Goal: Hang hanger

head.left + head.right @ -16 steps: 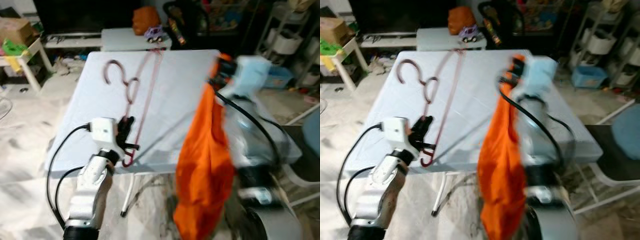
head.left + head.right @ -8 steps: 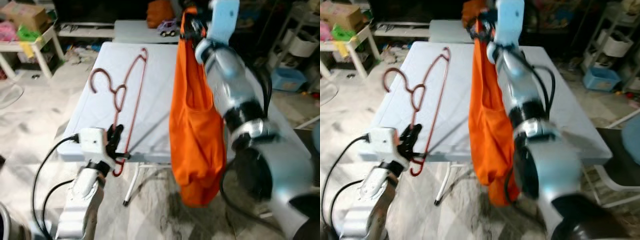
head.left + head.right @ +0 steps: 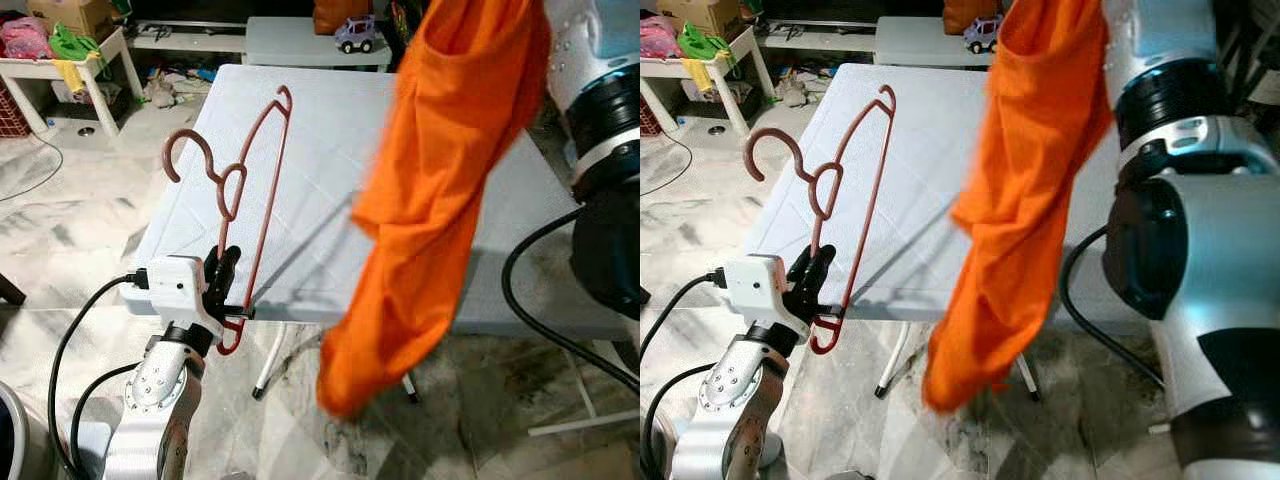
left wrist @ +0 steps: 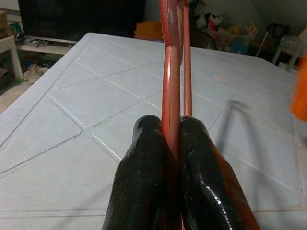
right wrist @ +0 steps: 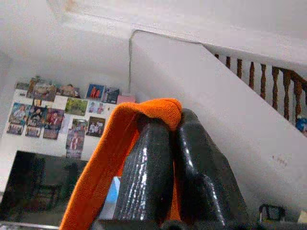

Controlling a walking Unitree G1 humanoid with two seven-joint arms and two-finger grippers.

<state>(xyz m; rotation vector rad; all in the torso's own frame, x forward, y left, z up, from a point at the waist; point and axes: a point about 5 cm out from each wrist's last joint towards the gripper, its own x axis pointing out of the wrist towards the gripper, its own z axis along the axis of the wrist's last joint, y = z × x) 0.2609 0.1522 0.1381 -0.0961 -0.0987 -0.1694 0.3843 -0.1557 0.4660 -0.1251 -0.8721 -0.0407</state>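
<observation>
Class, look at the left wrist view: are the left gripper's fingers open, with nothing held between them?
No: the left gripper has its two black fingers pinched shut on the red hanger, above the white table.

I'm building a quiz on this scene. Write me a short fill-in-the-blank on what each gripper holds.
1. The left gripper is shut on the ____.
2. The right gripper is shut on an orange ____.
3. The hanger is held above the white ____.
4. The garment hangs ____ the table.

Missing words: hanger; garment; table; above
</observation>
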